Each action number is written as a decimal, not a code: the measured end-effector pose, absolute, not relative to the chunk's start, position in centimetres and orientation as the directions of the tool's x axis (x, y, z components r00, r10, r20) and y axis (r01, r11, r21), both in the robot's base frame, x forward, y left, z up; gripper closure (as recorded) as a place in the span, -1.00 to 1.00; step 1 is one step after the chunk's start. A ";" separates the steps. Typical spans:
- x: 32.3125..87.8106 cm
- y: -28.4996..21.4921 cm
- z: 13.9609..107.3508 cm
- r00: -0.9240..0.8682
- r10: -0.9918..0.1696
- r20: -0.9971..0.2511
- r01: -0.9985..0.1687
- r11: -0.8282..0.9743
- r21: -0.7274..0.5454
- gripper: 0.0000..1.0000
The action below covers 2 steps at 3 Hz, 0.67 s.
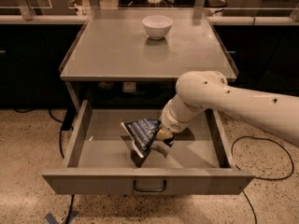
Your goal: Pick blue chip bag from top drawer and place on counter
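Observation:
The top drawer (93,182) is pulled open below the counter (117,52). The blue chip bag (141,132), dark blue with white lettering and edges, hangs tilted a little above the drawer floor, with its shadow under it. My gripper (163,135) reaches down into the drawer from the right and is shut on the bag's right edge. My white arm (210,97) crosses over the drawer's right side and hides part of it.
A white round bowl (157,26) stands at the back middle of the counter. The drawer's dark bar handle (149,187) faces the front. A long pale ledge (37,18) over dark cabinets runs behind. Black cables (261,171) lie on the speckled floor at both sides.

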<state>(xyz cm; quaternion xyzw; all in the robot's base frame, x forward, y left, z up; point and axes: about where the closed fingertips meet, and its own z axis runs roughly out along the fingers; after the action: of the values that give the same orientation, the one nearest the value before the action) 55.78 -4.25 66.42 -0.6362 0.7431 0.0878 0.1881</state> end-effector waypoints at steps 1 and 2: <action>55.7 -5.3 69.3 -0.128 -0.911 -0.391 -0.967 0.201 -0.154 1.00; 55.5 -5.7 71.1 -0.127 -0.911 -0.392 -0.961 0.210 -0.177 1.00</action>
<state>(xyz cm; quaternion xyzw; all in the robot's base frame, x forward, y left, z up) 55.52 -5.73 71.15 -0.6257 0.7483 0.0590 0.2123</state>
